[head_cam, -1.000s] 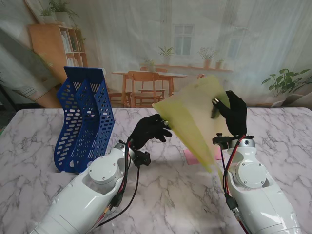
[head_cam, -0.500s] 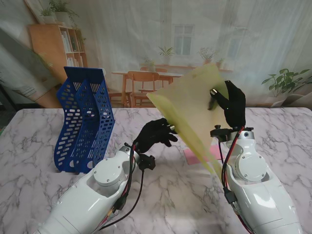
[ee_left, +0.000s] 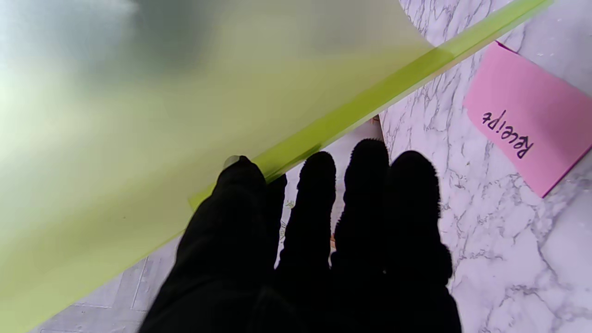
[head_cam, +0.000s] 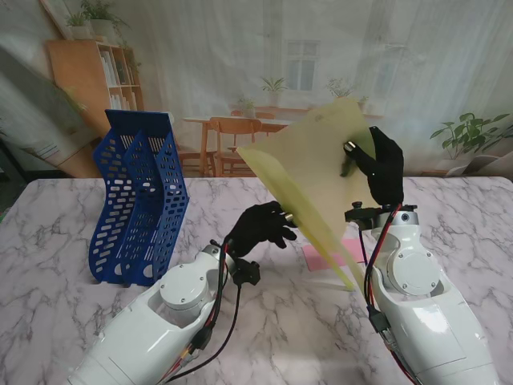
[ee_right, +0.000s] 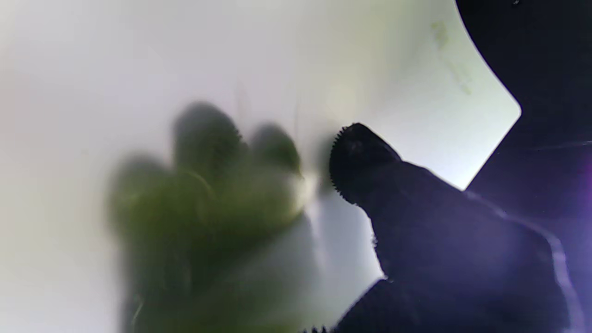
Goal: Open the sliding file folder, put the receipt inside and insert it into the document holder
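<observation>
My right hand [head_cam: 383, 172] holds the translucent yellow-green file folder [head_cam: 313, 176] up in the air by its upper right corner. In the right wrist view the thumb [ee_right: 360, 157] presses the sheet [ee_right: 185, 69], and the other fingers show blurred through it. The folder's green slide bar [ee_left: 393, 78] runs along its lower left edge. My left hand [head_cam: 263, 228] touches that bar near its end with the thumb, fingers open. The pink receipt [head_cam: 321, 258] lies flat on the table under the folder, and its writing reads "Receipt" [ee_left: 522, 134].
The blue perforated document holder [head_cam: 140, 200] stands upright at the far left of the marble table [head_cam: 64, 265], well apart from both hands. A printed backdrop hangs behind the table's far edge.
The folder's upper left corner has risen and the sheet stands steeper. My left hand has shifted right and nearer to me along the slide bar. The right hand has risen a little.
</observation>
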Action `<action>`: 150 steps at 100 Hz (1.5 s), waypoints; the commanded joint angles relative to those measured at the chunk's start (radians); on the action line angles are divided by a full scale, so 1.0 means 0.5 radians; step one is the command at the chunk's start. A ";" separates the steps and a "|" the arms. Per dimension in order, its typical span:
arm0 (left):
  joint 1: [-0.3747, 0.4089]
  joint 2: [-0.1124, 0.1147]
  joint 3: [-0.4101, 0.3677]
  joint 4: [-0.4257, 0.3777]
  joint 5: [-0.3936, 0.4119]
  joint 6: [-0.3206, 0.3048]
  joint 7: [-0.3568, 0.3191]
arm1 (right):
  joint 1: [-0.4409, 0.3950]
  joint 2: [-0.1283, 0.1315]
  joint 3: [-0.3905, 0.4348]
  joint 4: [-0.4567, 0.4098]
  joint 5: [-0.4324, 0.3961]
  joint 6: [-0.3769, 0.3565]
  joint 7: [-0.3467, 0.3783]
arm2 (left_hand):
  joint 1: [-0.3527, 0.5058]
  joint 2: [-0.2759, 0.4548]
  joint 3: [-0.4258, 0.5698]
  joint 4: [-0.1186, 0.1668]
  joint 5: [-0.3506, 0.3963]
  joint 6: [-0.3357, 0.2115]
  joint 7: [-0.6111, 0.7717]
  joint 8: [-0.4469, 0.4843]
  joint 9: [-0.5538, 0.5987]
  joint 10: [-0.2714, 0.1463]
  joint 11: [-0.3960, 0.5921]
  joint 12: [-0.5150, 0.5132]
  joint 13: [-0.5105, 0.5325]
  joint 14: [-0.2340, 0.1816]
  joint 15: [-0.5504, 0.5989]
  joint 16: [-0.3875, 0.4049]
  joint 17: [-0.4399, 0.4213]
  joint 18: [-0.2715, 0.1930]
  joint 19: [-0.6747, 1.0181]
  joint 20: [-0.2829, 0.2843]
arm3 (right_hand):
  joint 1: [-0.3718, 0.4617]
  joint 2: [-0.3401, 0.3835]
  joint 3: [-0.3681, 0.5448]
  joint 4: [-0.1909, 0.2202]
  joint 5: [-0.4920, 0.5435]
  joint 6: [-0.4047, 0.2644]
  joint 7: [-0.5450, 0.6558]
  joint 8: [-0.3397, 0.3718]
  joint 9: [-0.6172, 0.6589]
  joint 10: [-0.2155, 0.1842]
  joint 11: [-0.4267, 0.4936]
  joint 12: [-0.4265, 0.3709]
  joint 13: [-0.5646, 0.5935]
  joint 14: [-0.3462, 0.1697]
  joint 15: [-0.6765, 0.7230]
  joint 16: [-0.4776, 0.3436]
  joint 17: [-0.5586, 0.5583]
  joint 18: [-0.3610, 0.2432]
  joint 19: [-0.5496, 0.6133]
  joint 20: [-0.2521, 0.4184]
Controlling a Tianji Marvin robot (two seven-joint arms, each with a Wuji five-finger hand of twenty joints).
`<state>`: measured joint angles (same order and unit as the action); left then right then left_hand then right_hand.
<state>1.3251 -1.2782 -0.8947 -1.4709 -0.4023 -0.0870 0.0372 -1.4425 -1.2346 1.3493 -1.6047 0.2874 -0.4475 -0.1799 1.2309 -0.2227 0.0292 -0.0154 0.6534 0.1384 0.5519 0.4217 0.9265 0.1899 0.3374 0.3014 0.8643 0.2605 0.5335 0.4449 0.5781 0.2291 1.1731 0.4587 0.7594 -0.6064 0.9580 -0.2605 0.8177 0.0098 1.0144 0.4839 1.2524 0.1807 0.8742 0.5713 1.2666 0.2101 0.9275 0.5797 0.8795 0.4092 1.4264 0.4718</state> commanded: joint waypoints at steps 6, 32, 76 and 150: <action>0.015 0.010 -0.032 -0.007 0.013 -0.021 -0.041 | -0.019 -0.002 0.003 0.033 -0.022 -0.019 -0.008 | 0.111 0.079 0.047 0.021 0.024 -0.007 0.024 -0.005 -0.054 -0.017 -0.004 0.001 -0.049 0.007 0.020 -0.004 -0.038 -0.102 0.041 -0.022 | 0.138 0.119 0.139 0.048 0.086 -0.299 0.153 0.083 0.077 -0.088 0.121 0.053 0.080 -0.139 0.188 0.057 0.056 -0.021 0.061 0.028; 0.018 0.034 -0.100 -0.031 0.077 -0.040 -0.048 | -0.028 -0.014 0.007 0.094 -0.101 -0.040 -0.076 | -0.239 0.069 -0.054 0.066 -0.268 -0.003 -0.432 -0.077 -0.465 -0.014 -0.092 -0.092 -0.348 0.057 -0.103 -0.012 -0.324 -0.070 -0.128 0.019 | 0.136 0.127 0.129 0.046 0.072 -0.294 0.148 0.078 0.071 -0.088 0.118 0.053 0.079 -0.138 0.177 0.053 0.052 -0.023 0.058 0.029; 0.029 0.082 -0.269 -0.189 0.419 0.063 0.051 | 0.052 -0.099 -0.023 0.256 -0.471 0.191 -0.515 | -0.336 0.110 -0.050 0.063 -0.337 0.109 -0.544 -0.083 -0.744 0.060 -0.092 -0.045 -0.713 0.097 -0.223 0.001 -0.720 -0.032 -0.402 0.007 | 0.142 0.193 0.052 0.054 0.012 -0.279 0.144 0.054 0.050 -0.102 0.083 0.015 0.076 -0.140 0.092 0.013 0.035 -0.055 0.030 0.018; 0.029 0.095 -0.315 -0.263 0.489 0.131 0.058 | 0.230 -0.109 0.014 0.097 -0.702 0.994 -0.613 | -0.314 0.185 -0.065 0.061 -0.306 0.149 -0.585 -0.061 -0.724 0.061 -0.089 -0.025 -0.716 0.113 -0.216 0.022 -0.733 -0.037 -0.403 0.040 | 0.160 0.241 0.018 0.061 -0.041 -0.215 0.145 0.029 0.025 -0.075 0.040 -0.081 0.077 -0.114 -0.035 -0.051 0.042 -0.021 -0.027 -0.036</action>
<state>1.3316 -1.2333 -1.0501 -1.5986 -0.1623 -0.0150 0.0772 -1.3435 -1.2835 1.3575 -1.5441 -0.0770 0.0308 -0.4728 1.0793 -0.1658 0.0189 -0.0084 0.5008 0.2073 0.2649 0.3783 0.5687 0.2344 0.2868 0.2776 0.5133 0.3126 0.4384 0.4448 0.2207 0.2316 0.9821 0.4594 0.7588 -0.5636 0.9325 -0.2625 0.7892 0.0020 1.0123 0.4863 1.2524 0.1700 0.8535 0.5122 1.2676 0.1956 0.8796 0.5361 0.8825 0.4093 1.4144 0.4654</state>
